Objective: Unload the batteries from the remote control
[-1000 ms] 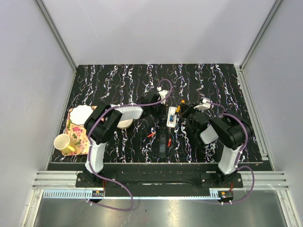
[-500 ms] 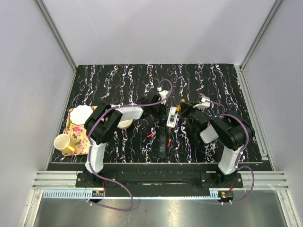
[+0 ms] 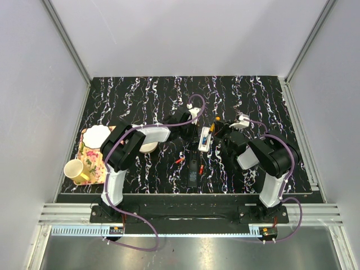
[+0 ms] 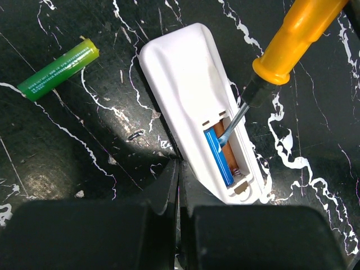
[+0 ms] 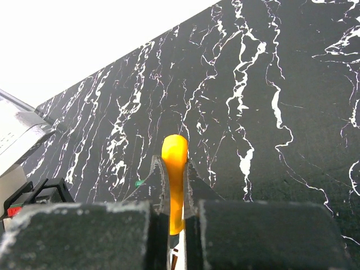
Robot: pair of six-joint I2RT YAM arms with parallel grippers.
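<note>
I judge the job half done. The thin green cylindrical battery (image 4: pixel 58 68) lies out on the black, white-veined counter (image 4: pixel 84 146), off the rounded end of the small white plastic remote control (image 4: pixel 185 95) and not touching it. The blue cylindrical battery (image 4: pixel 218 157) sits in the remote's recessed slot (image 4: pixel 232 157) and has yet to come out. The remote lies slot-up, and the bay beside the blue battery is bare and coppery. My right fingers (image 5: pixel 190 188) are clamped on the orange-handled screwdriver (image 4: pixel 292 39), its metal tip in the slot against the blue battery. My left fingers (image 4: pixel 171 188) are closed on nothing, tips at the remote's long edge.
</note>
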